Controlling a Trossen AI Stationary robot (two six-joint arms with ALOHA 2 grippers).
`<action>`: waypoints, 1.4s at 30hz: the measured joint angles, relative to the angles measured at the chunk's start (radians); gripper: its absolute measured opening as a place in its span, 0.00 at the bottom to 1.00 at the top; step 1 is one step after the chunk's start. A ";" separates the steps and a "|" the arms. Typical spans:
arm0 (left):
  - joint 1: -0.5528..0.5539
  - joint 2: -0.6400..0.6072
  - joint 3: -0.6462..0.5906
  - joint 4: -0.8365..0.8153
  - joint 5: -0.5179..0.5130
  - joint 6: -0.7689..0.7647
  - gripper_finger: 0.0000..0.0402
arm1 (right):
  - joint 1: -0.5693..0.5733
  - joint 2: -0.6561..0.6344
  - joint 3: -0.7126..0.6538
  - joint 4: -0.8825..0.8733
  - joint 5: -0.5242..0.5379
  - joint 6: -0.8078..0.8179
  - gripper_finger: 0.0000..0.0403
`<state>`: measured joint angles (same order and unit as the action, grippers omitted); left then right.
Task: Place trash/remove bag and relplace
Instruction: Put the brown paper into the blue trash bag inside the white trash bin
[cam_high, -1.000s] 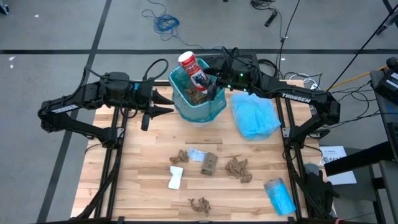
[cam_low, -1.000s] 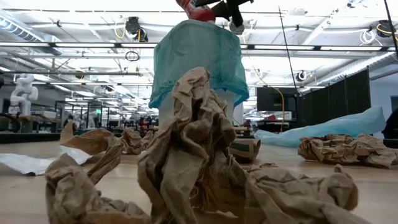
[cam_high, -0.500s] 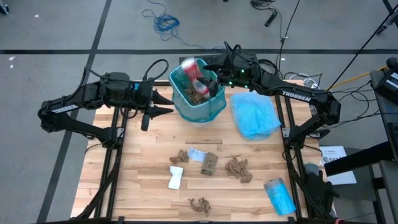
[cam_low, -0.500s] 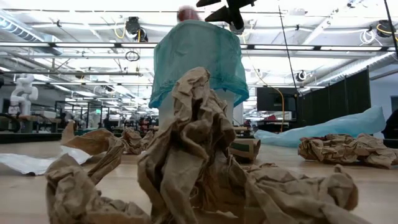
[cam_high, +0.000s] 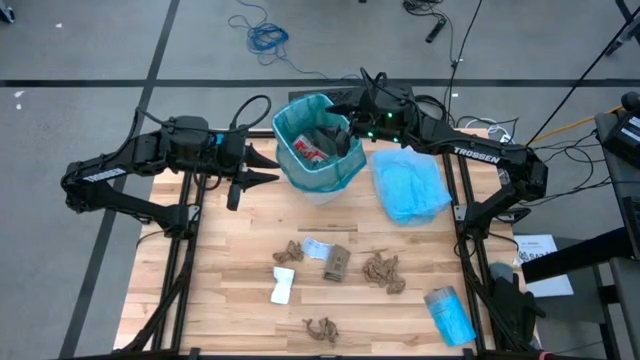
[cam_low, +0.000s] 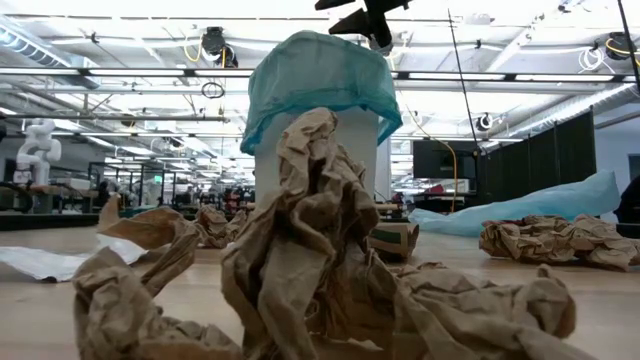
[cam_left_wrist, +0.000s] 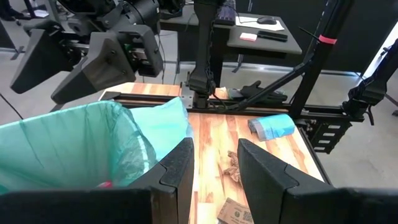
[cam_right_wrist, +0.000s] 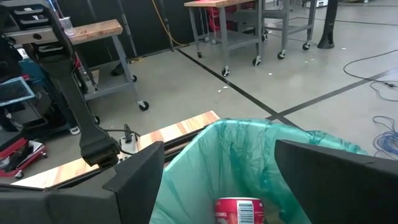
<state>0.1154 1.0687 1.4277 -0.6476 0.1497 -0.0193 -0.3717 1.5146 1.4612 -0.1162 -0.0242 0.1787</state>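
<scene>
Above the teal-lined bin at the table's far edge, the right gripper hangs over the rim with its fingers spread wide and empty, its arm reaching in level from the right side. Inside the bin lies the red-and-white bottle, while crumpled paper wads and a white packet sit on the table nearer the front. Just left of the bin, the left gripper points toward it, fingers partly apart with nothing between them

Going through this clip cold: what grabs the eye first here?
The teal-lined bin at the table's far edge, with the open right gripper above its rim and a red-and-white bottle lying inside. Nearer, crumpled brown paper wads and a white packet litter the wooden table.
</scene>
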 joint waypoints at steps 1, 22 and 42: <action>0.000 0.000 0.000 0.000 0.000 0.000 0.30 | 0.000 0.000 0.000 0.000 0.000 0.000 0.74; 0.000 0.041 -0.001 -0.151 -0.031 -0.001 0.30 | 0.137 0.000 0.000 -0.203 -0.061 0.143 0.74; 0.000 0.089 -0.001 -0.207 -0.030 0.002 0.30 | 0.341 0.000 0.000 -0.438 -0.053 0.260 0.74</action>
<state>0.1154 1.1580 1.4269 -0.8545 0.1201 -0.0176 -0.0303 1.5146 1.4612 -0.5541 -0.0774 0.4389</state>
